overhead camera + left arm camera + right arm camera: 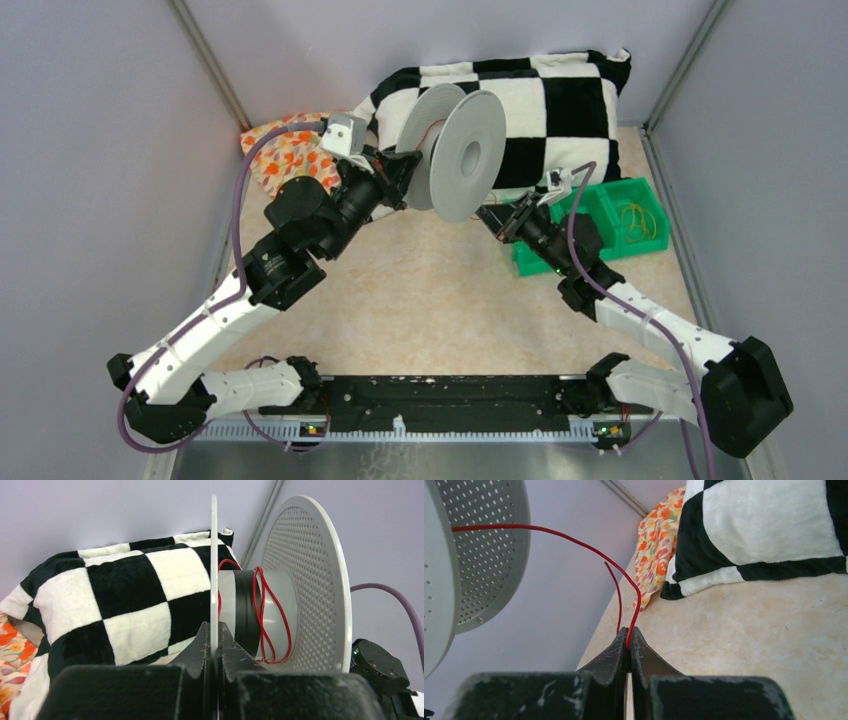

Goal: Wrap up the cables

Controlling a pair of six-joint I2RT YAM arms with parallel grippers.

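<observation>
A grey spool (466,150) hangs in the air in front of the pillow, its axis lying level. My left gripper (214,628) is shut on the thin edge of the spool's near flange (214,555). A red cable (264,615) loops loosely round the hub (280,605), next to a black band. My right gripper (628,633) is shut on a red cable (574,541) that arcs up to the spool's perforated flange (489,555); a short end of it sticks up beside the fingertips. In the top view the right gripper (497,222) sits just below and right of the spool.
A black-and-white checkered pillow (545,100) lies at the back, an orange floral cloth (285,155) to its left. A green bin (622,190) holding yellow cables (640,218) stands behind the right arm. Grey walls close in both sides.
</observation>
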